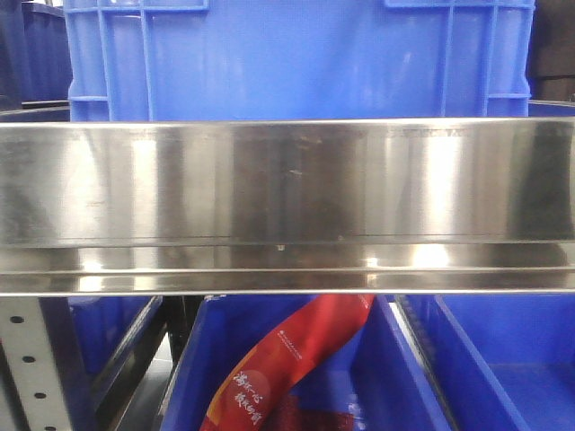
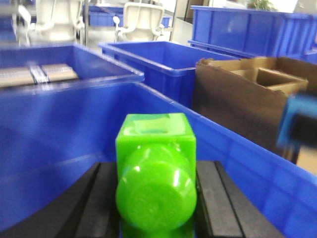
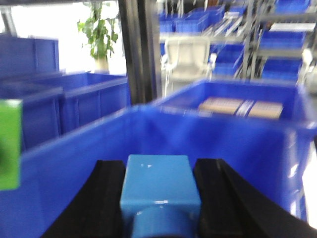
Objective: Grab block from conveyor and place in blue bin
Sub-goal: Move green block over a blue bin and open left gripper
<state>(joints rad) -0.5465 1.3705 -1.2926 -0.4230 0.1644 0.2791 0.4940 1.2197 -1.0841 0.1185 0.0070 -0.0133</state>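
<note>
Our left fingers (image 2: pixel 157 198) clamp green block (image 2: pixel 156 173), right fingers (image 3: pixel 161 198) clamp blue block (image 3: pixel 159 191); we release only well inside blue bin (image 2: pixel 237 148) rim.

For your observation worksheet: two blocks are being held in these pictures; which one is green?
The green block between the left gripper fingers; the right gripper holds a light blue block.

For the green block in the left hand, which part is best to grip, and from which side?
Grip the square body of the green block on its two flat sides, as the left hand does now. The rounded knob facing the camera would probably slip.
</note>
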